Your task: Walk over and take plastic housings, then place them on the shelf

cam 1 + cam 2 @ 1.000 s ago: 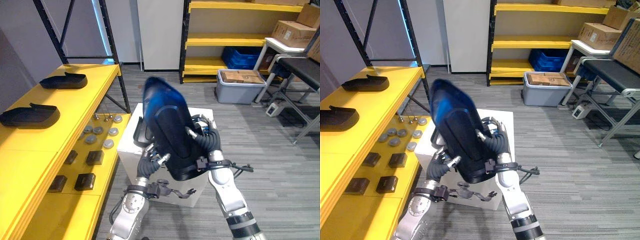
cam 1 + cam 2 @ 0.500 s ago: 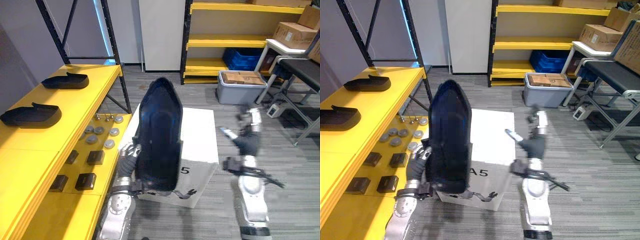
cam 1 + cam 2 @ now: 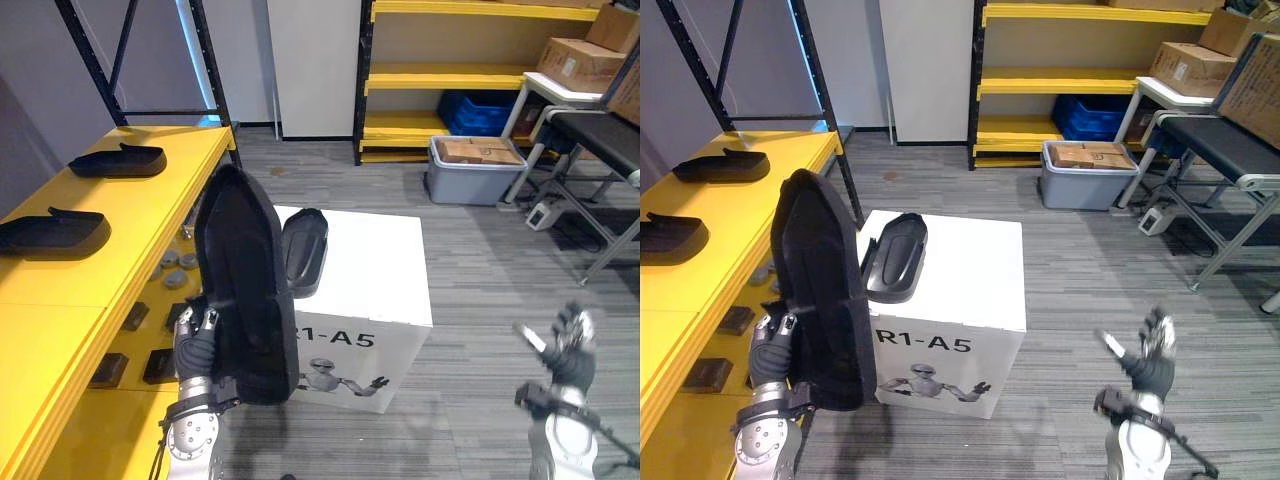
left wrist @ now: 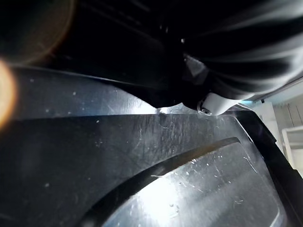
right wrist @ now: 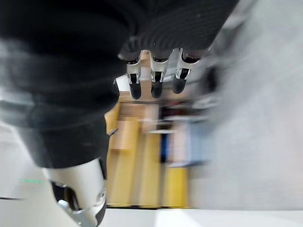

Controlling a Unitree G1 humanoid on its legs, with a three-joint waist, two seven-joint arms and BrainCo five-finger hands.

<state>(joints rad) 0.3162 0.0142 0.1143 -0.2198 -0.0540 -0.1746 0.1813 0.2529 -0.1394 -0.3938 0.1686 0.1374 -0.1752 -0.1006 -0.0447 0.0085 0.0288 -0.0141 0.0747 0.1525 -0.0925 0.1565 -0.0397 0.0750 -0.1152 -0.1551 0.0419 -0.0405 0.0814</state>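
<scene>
Two pieces already lie on the yellow shelf [image 3: 150, 205] left of the white box [image 3: 370, 265], the far housing [image 3: 115, 160] and the near housing [image 3: 50, 232], so the job looks partly done; a tall housing [image 3: 245, 290] stands upright off the box's left edge, not yet set on the shelf; a smaller housing [image 3: 305, 250] lies on the box's top, untaken; the left hand [image 3: 195, 335] reaches up from below, fingers clamped on the tall housing's edge; the right hand [image 3: 562, 345] hovers low, right of the box, fingers spread, empty.
</scene>
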